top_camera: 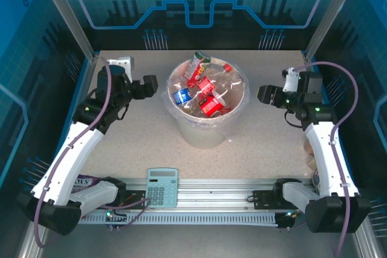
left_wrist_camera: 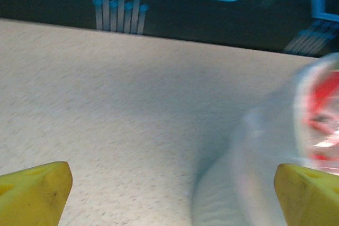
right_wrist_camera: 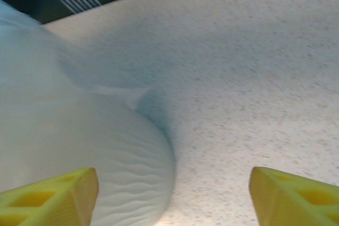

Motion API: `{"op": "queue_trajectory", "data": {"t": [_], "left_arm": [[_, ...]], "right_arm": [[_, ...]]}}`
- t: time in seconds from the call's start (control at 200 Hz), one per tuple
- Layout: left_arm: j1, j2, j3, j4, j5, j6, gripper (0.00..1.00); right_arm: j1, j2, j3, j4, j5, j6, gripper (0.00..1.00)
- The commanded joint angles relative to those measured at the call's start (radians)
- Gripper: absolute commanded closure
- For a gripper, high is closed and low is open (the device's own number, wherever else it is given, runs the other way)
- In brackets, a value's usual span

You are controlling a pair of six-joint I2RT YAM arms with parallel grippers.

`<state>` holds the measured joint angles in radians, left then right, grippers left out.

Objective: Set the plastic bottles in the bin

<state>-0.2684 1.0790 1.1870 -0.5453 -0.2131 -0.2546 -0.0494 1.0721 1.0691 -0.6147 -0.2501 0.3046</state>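
Bottles [top_camera: 205, 93] piled in the bin [top_camera: 204, 135]; my left pincer [top_camera: 157, 83] and right pincer [top_camera: 260, 95] flank it, spread and empty; task, I judge, essentially complete.

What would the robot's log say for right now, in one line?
plastic bottles: in bin | bin: upright, mid-table | left gripper: open, empty, left of bin | right gripper: open, empty, right of bin | calculator: near edge

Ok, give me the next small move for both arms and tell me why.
Probably draw both arms back from the bin toward their bases. The bottles in sight all lie inside the bin, and the left gripper and right gripper hang open and empty on either side of it, so nothing seems left to pick up.
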Motion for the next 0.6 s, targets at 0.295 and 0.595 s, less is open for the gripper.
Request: {"op": "queue_trajectory", "data": {"t": [0.295, 0.595], "left_arm": [[0.106, -0.002, -0.564, 0.522, -0.289, 0.029, 0.01], [0.136, 0.25, -0.674, 0.88, -0.22, 0.119, 0.01]], "right_arm": [[-0.006, 0.047, -0.371, 0.442, 0.347, -0.079, 0.0], [0.067, 0.242, -0.529, 0.814, 0.514, -0.113, 0.0]]}}
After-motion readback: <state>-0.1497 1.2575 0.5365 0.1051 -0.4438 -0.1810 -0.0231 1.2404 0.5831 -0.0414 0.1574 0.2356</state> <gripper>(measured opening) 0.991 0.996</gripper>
